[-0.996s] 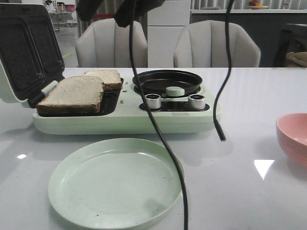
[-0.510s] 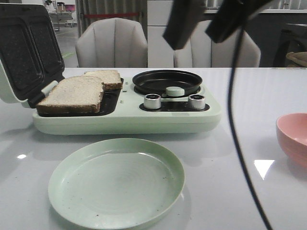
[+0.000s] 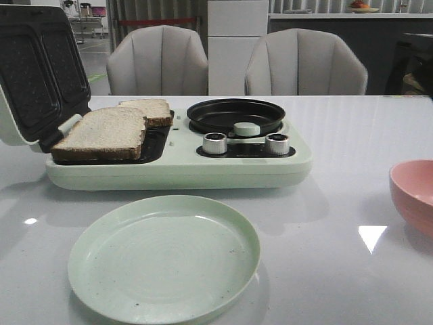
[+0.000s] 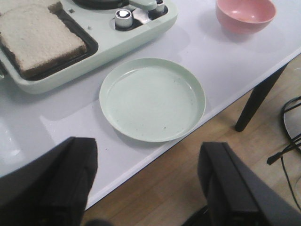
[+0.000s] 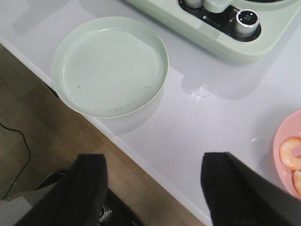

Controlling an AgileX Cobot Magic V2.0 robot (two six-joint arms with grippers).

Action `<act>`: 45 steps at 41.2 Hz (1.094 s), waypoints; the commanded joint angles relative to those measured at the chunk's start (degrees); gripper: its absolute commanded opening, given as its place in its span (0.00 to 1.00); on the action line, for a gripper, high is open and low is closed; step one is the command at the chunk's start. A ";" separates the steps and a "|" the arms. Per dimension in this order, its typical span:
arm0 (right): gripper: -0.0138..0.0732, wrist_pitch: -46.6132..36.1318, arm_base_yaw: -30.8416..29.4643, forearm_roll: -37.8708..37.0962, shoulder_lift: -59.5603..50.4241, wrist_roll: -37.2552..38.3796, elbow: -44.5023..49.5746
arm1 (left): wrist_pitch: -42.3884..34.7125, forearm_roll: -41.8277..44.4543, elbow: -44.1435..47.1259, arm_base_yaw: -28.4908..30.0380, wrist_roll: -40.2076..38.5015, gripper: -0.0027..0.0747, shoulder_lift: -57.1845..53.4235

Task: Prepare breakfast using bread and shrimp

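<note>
Two bread slices lie side by side in the open sandwich maker [image 3: 177, 170], the nearer bread slice [image 3: 101, 132] overlapping the farther one [image 3: 150, 110]; one slice [image 4: 37, 37] also shows in the left wrist view. The shrimp [image 5: 290, 153] lies in the pink bowl [image 5: 282, 141] at the table's right. My left gripper [image 4: 148, 181] hangs open and empty over the table's front edge, short of the green plate [image 4: 152, 99]. My right gripper [image 5: 160, 188] is open and empty too, above the same edge between plate [image 5: 110, 66] and bowl. Neither gripper appears in the front view.
The empty green plate [image 3: 164, 256] sits in front of the sandwich maker, whose raised lid [image 3: 37, 68] stands at the left. A black round pan [image 3: 235, 114] and two knobs [image 3: 215, 143] occupy its right half. The pink bowl [image 3: 414, 193] is at the right edge. Two chairs stand behind the table.
A dark arm with its cable crossed the top of the front view from the middle toward the right and now shows only at that view's right edge. Bread, plate and bowl have not moved.
</note>
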 commanded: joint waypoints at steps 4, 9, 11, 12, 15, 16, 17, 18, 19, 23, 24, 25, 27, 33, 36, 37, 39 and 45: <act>0.77 -3.42 0.00 -0.82 -3.69 -0.02 -1.20 | 3.15 2.77 -4.40 -0.44 -0.20 0.69 5.86; 0.77 -3.42 0.00 -0.82 -3.75 -0.02 -1.20 | 5.77 3.60 -6.46 -0.44 -0.20 0.69 10.64; 0.77 -3.42 0.00 -0.82 -3.75 -0.02 -1.20 | 6.86 3.60 -7.41 -0.44 -0.20 0.69 12.57; 0.77 -3.42 0.00 -0.82 -3.75 -0.02 -1.20 | 7.53 3.60 -7.93 -0.44 -0.20 0.69 13.63; 0.77 -3.42 0.00 -0.82 -3.75 -0.02 -1.20 | 8.57 3.60 -8.94 -0.44 -0.30 0.64 16.04; 0.77 -3.42 0.00 -0.82 -3.75 -0.02 -1.20 | 8.61 3.60 -9.26 -0.44 -0.31 0.63 16.80; 0.77 -3.42 0.00 -0.82 -3.75 -0.02 -1.20 | 8.61 3.60 -9.67 -0.44 -0.37 0.60 17.90; 0.77 -3.42 0.00 -0.82 -3.75 -0.02 -1.20 | 8.61 3.60 -10.02 -0.44 -0.54 0.57 18.79; 0.77 -3.42 0.00 -0.82 -3.75 -0.02 -1.20 | 8.61 3.71 -10.52 -0.44 -0.79 0.54 19.99; 0.77 -3.42 0.00 -0.82 -3.75 -0.02 -1.20 | 9.36 3.71 -12.73 -0.44 -0.79 0.41 24.09; 0.77 -3.42 0.00 -0.82 -3.75 -0.02 -1.20 | 9.80 3.71 -13.23 -0.44 -0.79 0.37 24.93; 0.77 -3.42 0.00 -0.82 -3.75 -0.02 -1.20 | 10.05 3.71 -13.91 -0.44 -0.79 0.35 26.14; 0.77 -3.42 0.00 -0.82 -3.75 -0.02 -1.20 | 10.48 3.71 -14.90 -0.44 -0.79 0.28 27.67; 0.77 -3.42 0.00 -0.82 -3.75 -0.02 -1.20 | 11.16 4.79 -17.86 2.25 -0.79 0.17 31.68; 0.77 -3.42 0.00 -0.82 -3.75 -0.02 -1.20 | 11.16 4.92 -18.55 5.79 -0.79 0.17 32.77; 0.77 -3.42 0.00 -0.82 -3.75 -0.02 -1.20 | 11.16 4.92 -18.69 7.59 -0.79 0.17 33.01; 0.77 -3.42 0.00 -0.82 -3.75 -0.02 -1.20 | 11.16 4.92 -18.73 11.20 -0.79 0.17 33.46; 0.77 -3.42 0.00 -0.82 -3.75 -0.02 -1.20 | 10.20 3.18 -18.73 24.40 1.10 0.17 34.05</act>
